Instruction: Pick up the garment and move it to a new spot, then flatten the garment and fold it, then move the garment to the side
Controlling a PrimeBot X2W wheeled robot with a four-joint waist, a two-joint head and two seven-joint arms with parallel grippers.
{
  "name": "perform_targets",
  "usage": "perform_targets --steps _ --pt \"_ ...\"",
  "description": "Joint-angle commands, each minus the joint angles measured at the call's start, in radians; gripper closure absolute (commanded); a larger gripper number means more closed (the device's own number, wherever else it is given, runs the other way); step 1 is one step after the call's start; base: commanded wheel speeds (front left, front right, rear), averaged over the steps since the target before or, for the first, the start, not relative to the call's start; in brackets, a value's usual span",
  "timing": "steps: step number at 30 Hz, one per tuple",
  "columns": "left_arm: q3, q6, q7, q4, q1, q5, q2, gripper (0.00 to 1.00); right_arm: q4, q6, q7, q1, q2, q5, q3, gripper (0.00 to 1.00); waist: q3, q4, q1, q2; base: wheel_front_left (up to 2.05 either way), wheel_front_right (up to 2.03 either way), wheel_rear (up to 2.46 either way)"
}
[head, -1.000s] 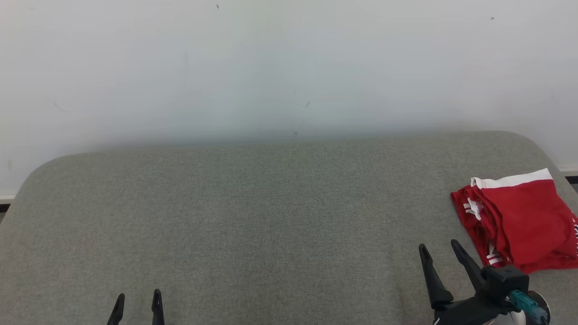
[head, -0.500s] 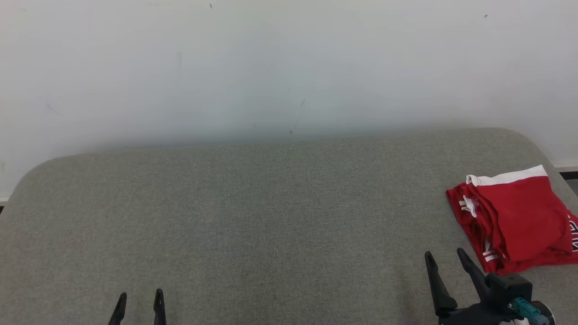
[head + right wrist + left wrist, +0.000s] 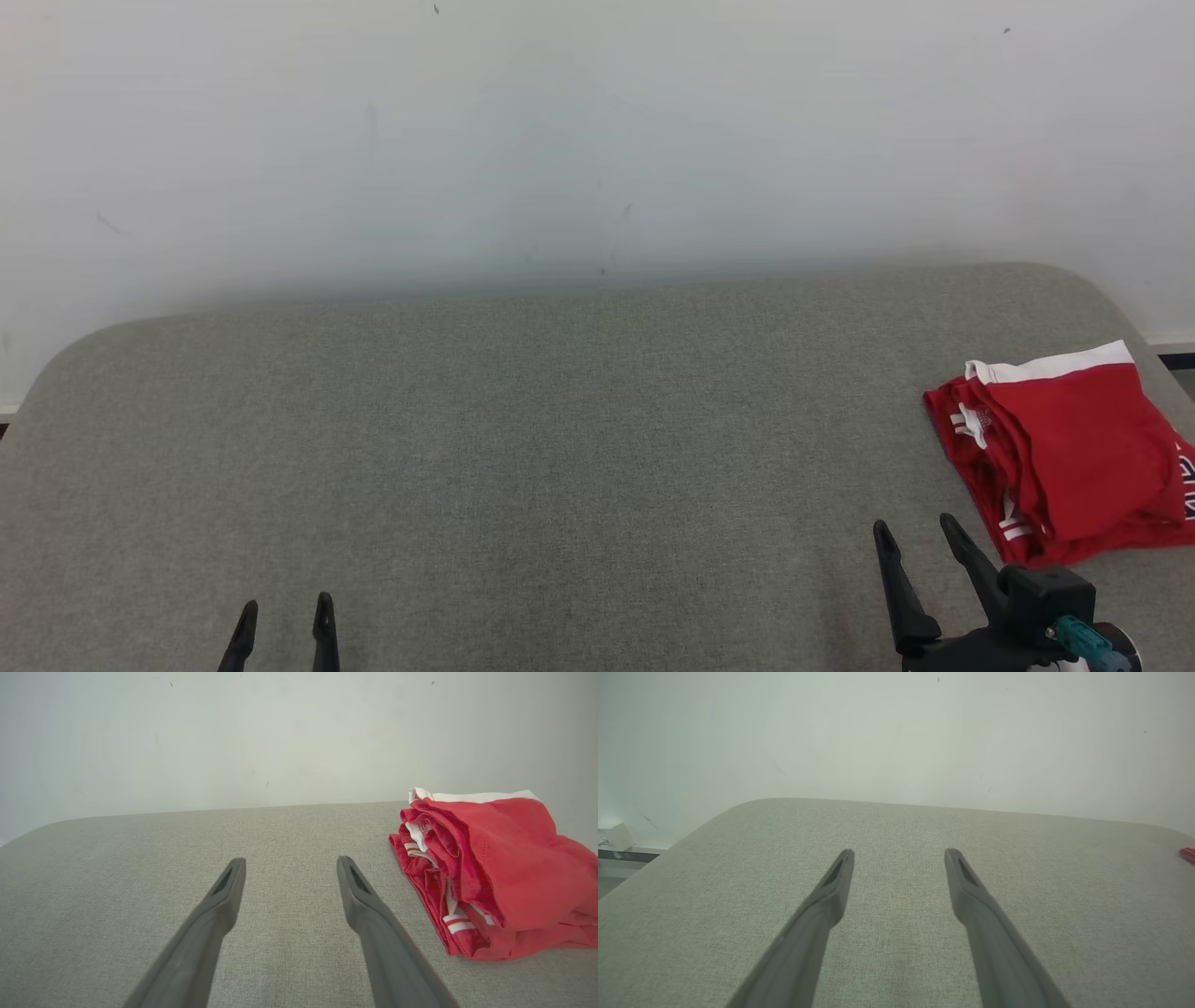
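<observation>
The garment (image 3: 1064, 448) is a red piece with white trim, folded into a compact stack at the right end of the grey padded surface (image 3: 560, 448). In the right wrist view the garment (image 3: 495, 868) lies to the right of my fingers. My right gripper (image 3: 913, 527) stands open just left of and nearer than the stack, holding nothing, as the right wrist view's right gripper (image 3: 289, 863) confirms. My left gripper (image 3: 286, 607) is open and empty at the lower left; in its own view the left gripper (image 3: 899, 854) hovers over bare fabric.
A plain white wall (image 3: 597, 140) rises behind the padded surface. The surface has rounded far corners, and its right edge runs close beside the garment. A sliver of red (image 3: 1188, 854) shows at the right edge of the left wrist view.
The head camera shifted a little, so the whole scene slid slightly. My right gripper eased back a touch from the garment; the garment and left gripper stayed put.
</observation>
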Motion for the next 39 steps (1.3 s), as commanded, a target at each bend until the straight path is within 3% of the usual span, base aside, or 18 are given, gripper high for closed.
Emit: perform_targets --steps 1,4,5,10,39 --pt "0.003 0.000 -0.002 0.001 -0.004 0.001 0.000 0.00 0.001 0.000 0.001 0.002 0.004 -0.001 0.000 0.00 0.001 0.000 0.0000 0.0000 0.00 0.00 0.00" --pt "0.005 -0.001 -0.002 0.002 -0.004 -0.001 0.000 0.00 0.000 0.000 0.003 0.006 0.007 -0.004 0.000 0.00 0.002 0.002 0.0000 0.0000 0.00 0.00 0.00" --pt "0.002 0.000 0.000 0.002 0.000 0.000 0.000 1.00 0.001 0.000 0.001 0.001 0.004 0.000 0.001 1.00 0.002 0.002 0.0000 0.0000 0.00 0.00 0.00" --pt "0.005 0.000 0.011 0.043 0.013 -0.019 -0.007 1.00 0.039 0.000 0.008 0.026 0.009 0.017 -0.003 1.00 0.003 0.002 0.0000 0.0000 0.00 0.00 0.00" --pt "0.018 -0.003 0.140 0.023 -0.055 -0.533 -0.004 1.00 -0.004 0.000 0.095 -0.006 0.037 0.510 -0.072 1.00 0.022 0.010 0.0000 0.0000 0.00 0.00 0.00"
